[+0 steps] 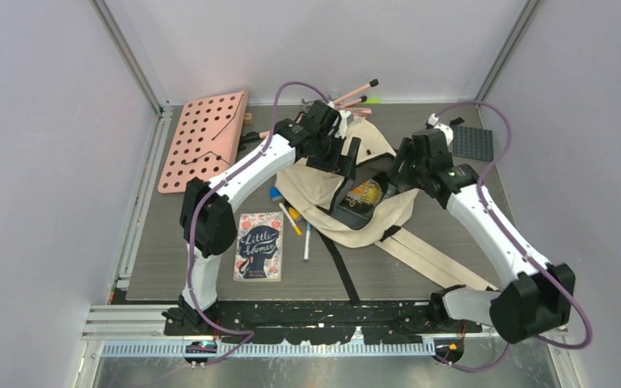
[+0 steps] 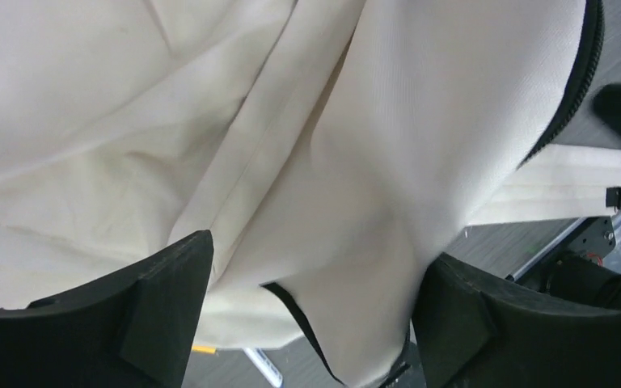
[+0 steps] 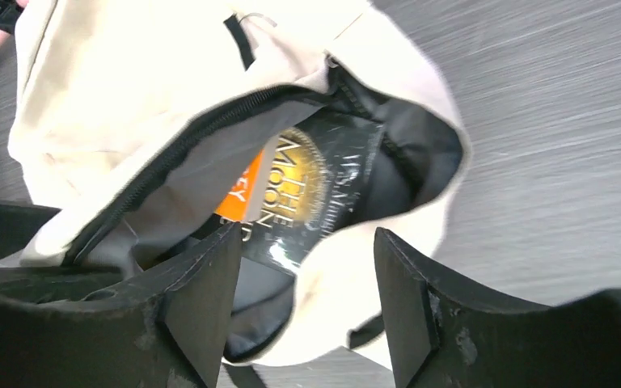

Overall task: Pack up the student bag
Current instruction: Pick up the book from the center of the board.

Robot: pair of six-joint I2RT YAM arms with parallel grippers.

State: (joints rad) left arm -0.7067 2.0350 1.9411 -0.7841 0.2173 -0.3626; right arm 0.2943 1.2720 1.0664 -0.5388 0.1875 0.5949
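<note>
Large soft cream-beige cloth student bag (image 1: 311, 187) mid grey bench (image 1: 170, 259), mouth unzipped; dark glossy gold-lettered book (image 3: 307, 194) inside. Left end effector (image 2: 311, 275) released, jaws wide over bag cloth. Right end effector (image 3: 307, 267) released, jaws apart at the mouth rim. Unpacked: navy "Little Women" paperback (image 1: 258, 246), slim pens (image 1: 291, 220). Judged under half done

so there's a Little Women book (image 1: 258, 246) lying flat near the front of the grey counter (image 1: 170, 259), couple of pens (image 1: 307, 241) just right of it, pink pegboard (image 1: 202, 141) back left, dark studded plate (image 1: 472, 142) back right, pink rods (image 1: 356, 89) at the far edge
</note>
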